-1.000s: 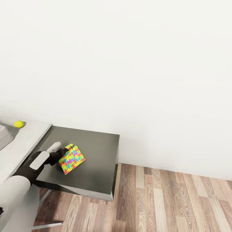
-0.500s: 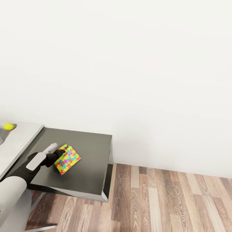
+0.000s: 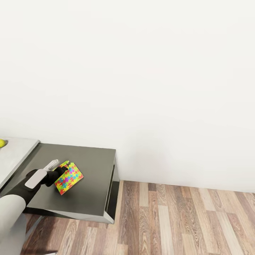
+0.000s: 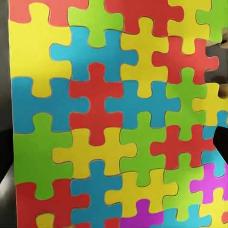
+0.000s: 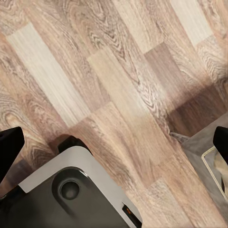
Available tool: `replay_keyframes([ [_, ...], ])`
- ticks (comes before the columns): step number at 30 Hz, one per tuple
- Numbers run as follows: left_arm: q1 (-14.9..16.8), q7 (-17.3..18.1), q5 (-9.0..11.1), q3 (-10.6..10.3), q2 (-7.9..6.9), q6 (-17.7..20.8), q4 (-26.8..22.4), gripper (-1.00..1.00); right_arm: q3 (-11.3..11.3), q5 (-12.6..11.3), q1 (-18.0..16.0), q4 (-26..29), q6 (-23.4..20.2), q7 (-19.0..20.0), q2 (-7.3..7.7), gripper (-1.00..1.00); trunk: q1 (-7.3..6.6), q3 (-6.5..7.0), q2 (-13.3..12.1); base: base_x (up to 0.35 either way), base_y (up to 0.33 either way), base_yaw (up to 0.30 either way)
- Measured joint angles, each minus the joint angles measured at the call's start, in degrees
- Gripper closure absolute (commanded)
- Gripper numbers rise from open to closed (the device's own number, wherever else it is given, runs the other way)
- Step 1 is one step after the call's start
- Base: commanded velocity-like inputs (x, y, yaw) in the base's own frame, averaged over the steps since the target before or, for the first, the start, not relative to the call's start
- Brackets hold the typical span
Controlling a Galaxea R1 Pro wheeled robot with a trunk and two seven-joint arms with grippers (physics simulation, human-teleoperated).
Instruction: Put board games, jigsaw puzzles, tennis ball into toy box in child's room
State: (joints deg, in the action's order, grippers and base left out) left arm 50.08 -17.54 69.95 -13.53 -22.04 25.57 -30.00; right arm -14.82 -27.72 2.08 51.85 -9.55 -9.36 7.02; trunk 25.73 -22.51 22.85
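- Left tool clamped on the near edge of a jigsaw puzzle, lifted a little and tilted above the dark-grey lower part of the desk
- Up close from the left wrist, same jigsaw puzzle showing red, yellow, blue, green and a few purple interlocking pieces; dark fingertip poking in at one edge
- A bright board edge peeking out just behind the fingers; part of the held puzzle itself
- Tennis ball cut by the picture's left edge, resting on the light-grey upper part of the desk, well apart from the puzzle
- Dark desk surface around the puzzle bare, with white wall right behind it
- Wood-plank floor stretching off to the right of the desk's end
- Right tool spread apart, dark fingertips at opposite edges of the right wrist view, holding nothing, hanging over the floor
- Grey rounded part of the robot base beneath the right tool
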Motion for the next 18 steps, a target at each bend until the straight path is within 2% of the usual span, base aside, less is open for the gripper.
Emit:
replay_keyframes([
  [18,0.0,0.04,-0.09,-0.07,0.1,0.08,-0.1,-1.0,0.0,-0.06,0.0,0.09,0.0,0.05,0.0,-1.0,0.0,0.01,0.0,0.0,-0.012,0.0],
])
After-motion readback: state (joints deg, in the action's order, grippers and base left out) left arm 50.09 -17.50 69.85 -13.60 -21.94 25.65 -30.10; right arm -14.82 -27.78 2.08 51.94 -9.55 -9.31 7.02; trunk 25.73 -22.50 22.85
